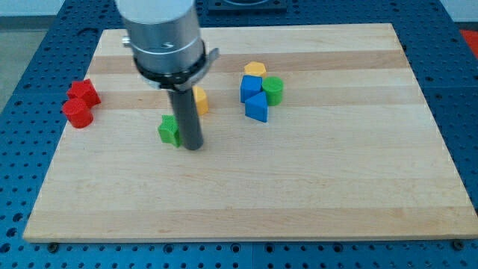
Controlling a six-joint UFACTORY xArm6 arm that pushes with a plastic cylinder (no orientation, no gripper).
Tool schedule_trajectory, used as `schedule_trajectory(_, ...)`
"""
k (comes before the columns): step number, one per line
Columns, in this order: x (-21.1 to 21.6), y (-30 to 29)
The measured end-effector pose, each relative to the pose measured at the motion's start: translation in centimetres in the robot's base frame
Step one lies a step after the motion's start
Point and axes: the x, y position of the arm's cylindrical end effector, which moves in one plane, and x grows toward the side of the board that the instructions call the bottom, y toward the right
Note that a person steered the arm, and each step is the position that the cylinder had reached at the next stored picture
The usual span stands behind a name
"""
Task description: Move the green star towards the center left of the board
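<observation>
The green star [169, 130] lies on the wooden board [314, 187], left of the board's middle. My tip [193, 146] rests on the board right beside the star, on its right side, touching or nearly touching it. The rod rises from there and hides part of a yellow block [200, 100] behind it.
A red star-like block [84, 92] and a red cylinder [78, 113] sit at the board's left edge. Right of centre is a cluster: a yellow block [255, 69], a blue cube [250, 87], a blue wedge-like block [257, 107] and a green cylinder [272, 90].
</observation>
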Motion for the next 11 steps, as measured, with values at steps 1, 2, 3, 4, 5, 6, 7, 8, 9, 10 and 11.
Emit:
schedule_trajectory(1,-1.5,3.6)
schedule_trajectory(2,-2.3,1.3)
schedule_trajectory(3,-2.6,-4.6)
schedule_trajectory(4,-2.7,-11.2)
schedule_trajectory(5,-2.7,-14.2)
schedule_trajectory(6,-1.9,-11.9)
schedule_trajectory(7,0.3,-11.2)
schedule_trajectory(8,1.0,-13.8)
schedule_trajectory(9,0.6,-16.9)
schedule_trajectory(10,-0.6,-17.8)
schedule_trajectory(11,-1.2,-17.8)
